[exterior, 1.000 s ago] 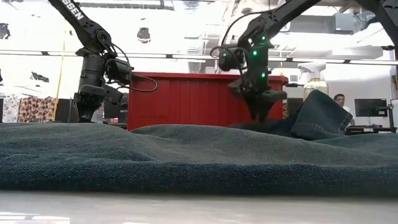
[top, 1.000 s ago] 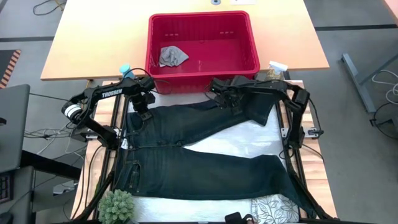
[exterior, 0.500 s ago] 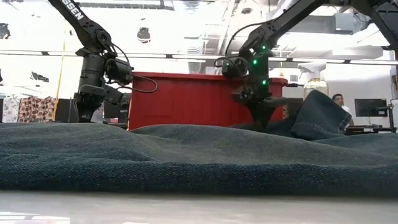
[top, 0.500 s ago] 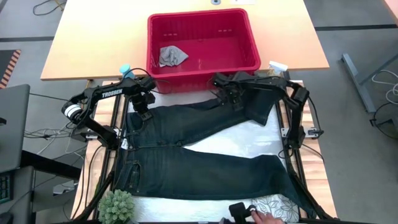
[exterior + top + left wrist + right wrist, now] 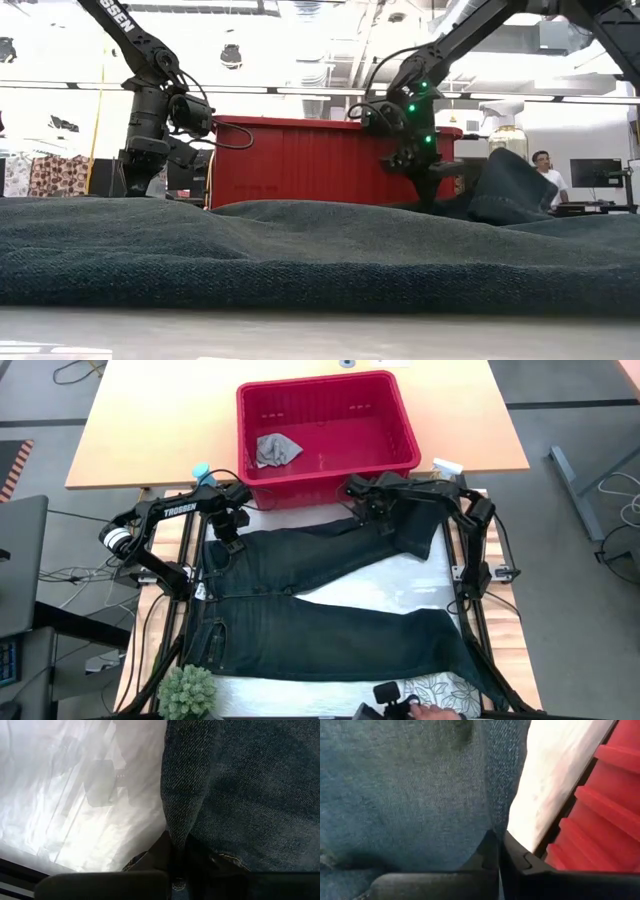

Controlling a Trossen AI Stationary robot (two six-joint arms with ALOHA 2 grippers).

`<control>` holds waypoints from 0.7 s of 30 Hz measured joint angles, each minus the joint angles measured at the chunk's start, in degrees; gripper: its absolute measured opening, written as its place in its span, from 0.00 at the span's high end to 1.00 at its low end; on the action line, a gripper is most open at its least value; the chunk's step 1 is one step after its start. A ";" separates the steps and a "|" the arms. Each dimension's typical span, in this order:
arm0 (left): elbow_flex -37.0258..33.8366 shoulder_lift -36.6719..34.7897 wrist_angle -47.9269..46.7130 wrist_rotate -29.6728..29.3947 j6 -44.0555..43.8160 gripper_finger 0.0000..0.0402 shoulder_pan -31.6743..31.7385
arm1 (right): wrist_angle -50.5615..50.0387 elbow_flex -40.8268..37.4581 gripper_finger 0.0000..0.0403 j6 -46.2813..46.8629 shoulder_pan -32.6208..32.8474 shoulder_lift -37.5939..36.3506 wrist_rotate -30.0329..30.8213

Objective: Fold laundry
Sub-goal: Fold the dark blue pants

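The dark denim jeans lie spread on the table, waist toward the left edge, both legs running right. My left gripper stands at the waist's far corner, shut on the denim. My right gripper is down at the far leg's far edge, beside the red basket, and is shut on that edge. The far leg's end humps up just right of it. A small grey cloth lies in the basket. A leaf-print white cloth lies at the near right corner. My left gripper pinches the jeans' edge at the waist's far corner between its two fingers, pointing straight down. The denim there rests on the table. My right gripper pinches the far leg's far edge between its two fingers, slanting down from above. The leg lies low on the table.
The red basket stands just beyond the jeans, close to both grippers. A spray bottle stands at the far right, a small plant at the near left corner. A person's hand shows at the near edge.
My right gripper has moved toward the table's right edge along the far leg's far edge, sunk a little, and shut on the denim. A person's hand has come in at the near edge.
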 joint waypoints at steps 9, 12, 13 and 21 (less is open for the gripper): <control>3.29 0.00 -4.65 -1.59 -1.57 0.99 0.00 | -8.88 6.52 0.95 2.72 0.56 -3.03 3.34; 5.38 -0.02 -5.94 -2.53 -1.61 0.99 0.00 | -13.09 9.66 0.95 7.13 0.48 -3.73 3.09; 6.05 -0.02 -6.51 -2.55 -1.67 0.99 0.00 | -15.16 10.67 0.95 8.65 0.59 -3.84 3.09; 14.05 -0.13 -14.85 -2.55 -1.59 1.00 -0.57 | -29.21 17.90 0.95 19.21 4.24 -4.18 4.20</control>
